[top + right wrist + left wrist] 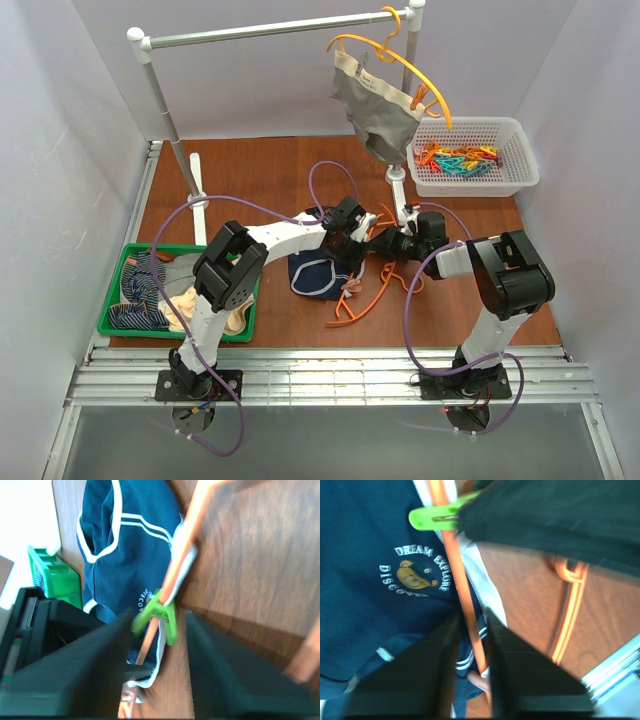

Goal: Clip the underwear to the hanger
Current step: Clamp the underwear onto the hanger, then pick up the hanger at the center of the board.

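The navy underwear (312, 278) lies on the brown table, with its white waistband along the bar of the red-orange hanger (372, 290). A green clip (159, 611) pinches the waistband to the bar; it also shows in the left wrist view (435, 517). My left gripper (471, 622) is closed narrowly around the hanger bar (470, 625) and the underwear's edge (395, 555). My right gripper (158, 617) is open. Its blurred fingers stand wide on either side of the green clip without touching it. In the top view both grippers, the left (347, 232) and the right (385, 240), meet over the hanger.
A green tray (120, 318) with other garments sits at the left. A white basket (512, 170) of coloured clips is at the back right. A rail (270, 30) carries a yellow-orange hanger with grey underwear (375, 105); its post (398, 185) stands just behind the grippers.
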Motion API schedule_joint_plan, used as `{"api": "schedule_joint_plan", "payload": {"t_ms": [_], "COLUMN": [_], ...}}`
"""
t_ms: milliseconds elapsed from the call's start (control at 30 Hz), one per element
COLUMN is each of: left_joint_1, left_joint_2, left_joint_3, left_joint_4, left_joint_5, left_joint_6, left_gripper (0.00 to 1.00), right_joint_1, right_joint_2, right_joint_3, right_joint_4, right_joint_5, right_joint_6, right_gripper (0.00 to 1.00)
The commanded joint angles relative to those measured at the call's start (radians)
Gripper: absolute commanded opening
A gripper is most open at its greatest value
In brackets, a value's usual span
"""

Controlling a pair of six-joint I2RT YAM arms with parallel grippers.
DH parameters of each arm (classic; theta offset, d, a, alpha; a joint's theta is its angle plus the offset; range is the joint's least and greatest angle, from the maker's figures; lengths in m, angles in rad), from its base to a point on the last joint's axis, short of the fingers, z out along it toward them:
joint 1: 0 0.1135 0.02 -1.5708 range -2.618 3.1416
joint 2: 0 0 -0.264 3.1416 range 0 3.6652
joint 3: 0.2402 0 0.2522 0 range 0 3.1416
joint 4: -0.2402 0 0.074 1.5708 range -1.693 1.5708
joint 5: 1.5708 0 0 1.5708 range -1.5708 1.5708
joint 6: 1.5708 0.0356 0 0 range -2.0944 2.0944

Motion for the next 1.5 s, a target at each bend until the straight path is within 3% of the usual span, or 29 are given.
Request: {"api": "schedule_joint_plan", "payload": {"t_ms": [0, 33, 200, 267, 333, 533, 733, 1067, 1300, 1467], "left_joint_1": [-0.021, -0.021, -0.019, -0.018, -0.014, -0.011, -0.105, -0.353, -0.401, -0.407], "left_joint_2": [-0.009, -0.013, -0.059, -0.099, -0.136, -0.3, -0.304, -0.259, -0.228, -0.21], "left_joint_3": [0.038, 0.039, 0.049, 0.056, 0.073, 0.036, -0.013, -0.083, -0.187, -0.254], "left_joint_4": [-0.057, -0.063, -0.1, -0.116, -0.15, -0.153, -0.064, -0.046, 0.001, 0.087], "left_joint_5": [-0.041, -0.054, -0.149, -0.181, -0.228, -0.357, -0.292, -0.308, -0.348, -0.348], "left_joint_6": [0.001, -0.004, -0.008, -0.012, -0.015, -0.03, -0.012, -0.056, -0.091, -0.032], "left_gripper": [0.26, 0.29, 0.44, 0.5, 0.64, 0.82, 0.85, 0.73, 0.73, 0.73], "right_joint_1": [0.012, 0.012, 0.012, 0.01, 0.006, -0.074, -0.206, -0.269, -0.31, -0.318], "right_joint_2": [-0.006, -0.021, -0.064, -0.101, -0.148, -0.352, -0.548, -0.79, -0.876, -0.917], "right_joint_3": [0.008, 0.008, 0.025, 0.036, 0.042, 0.013, -0.027, -0.119, -0.158, -0.176], "right_joint_4": [0.039, 0.038, 0.0, -0.034, -0.105, -0.256, -0.399, -0.525, -0.568, -0.58], "right_joint_5": [-0.005, -0.004, -0.005, 0.006, 0.029, 0.084, 0.073, 0.035, -0.003, -0.023], "right_joint_6": [-0.003, -0.003, -0.014, -0.04, -0.083, -0.158, -0.243, -0.253, -0.261, -0.258], "right_gripper": [0.42, 0.48, 0.53, 0.61, 0.66, 0.7, 0.71, 0.71, 0.7, 0.68]}}
